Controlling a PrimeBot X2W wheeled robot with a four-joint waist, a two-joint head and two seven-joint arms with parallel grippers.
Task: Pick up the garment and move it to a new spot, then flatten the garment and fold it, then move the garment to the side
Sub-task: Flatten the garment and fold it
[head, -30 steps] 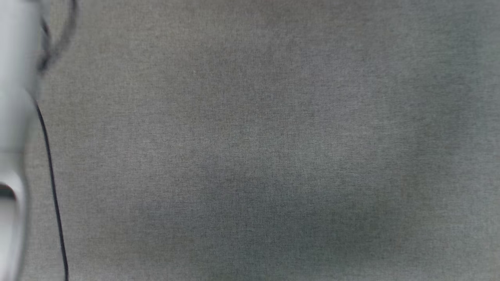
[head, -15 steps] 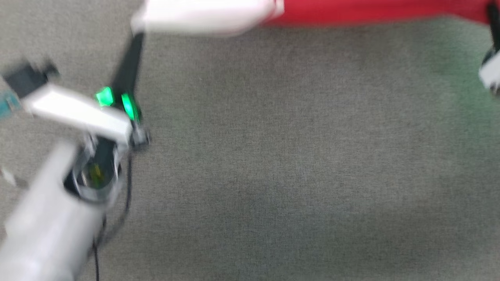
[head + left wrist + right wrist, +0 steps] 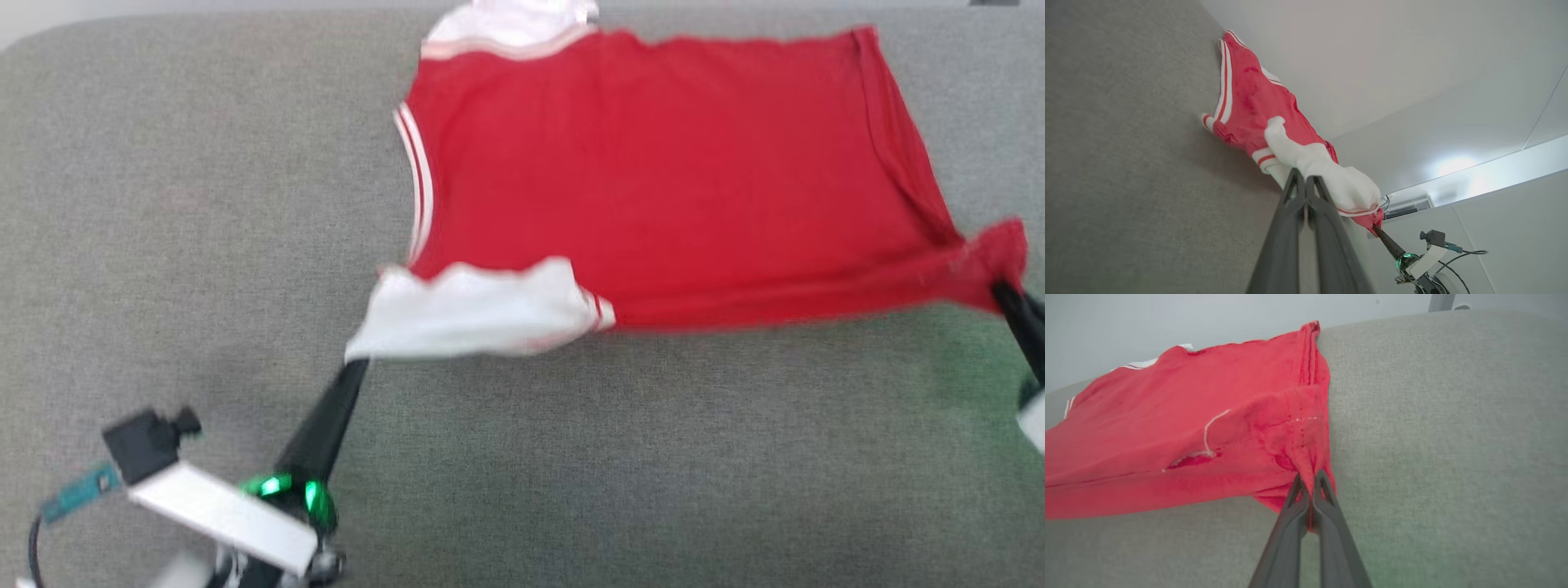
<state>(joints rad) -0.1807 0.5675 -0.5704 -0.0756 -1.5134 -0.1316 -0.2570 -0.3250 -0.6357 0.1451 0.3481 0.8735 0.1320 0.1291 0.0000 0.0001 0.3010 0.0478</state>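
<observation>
Firmly pinched at two corners

Spread over the grey woven fabric surface [image 3: 571, 457] is the garment [image 3: 653, 188] — a small red jersey cloth with a white section and white-and-red striped trim. Its far part rests on the surface.

The left gripper [image 3: 357, 365], its two long dark fingers pressed together, grips the white corner at the near left. The right gripper [image 3: 998, 287] is likewise closed, on the red corner at the near right.

The head view alone gives the whole outline: a striped curved edge on the left and a second white patch at the far edge.

The left wrist view adds that the near edge is lifted off the surface, with white cloth bunched over the fingertips and the other gripper holding the near right corner.

The right wrist view brings detail — a stitched hem puckering into the closed fingers and a loose white thread [image 3: 1208, 433] on the red cloth.
</observation>
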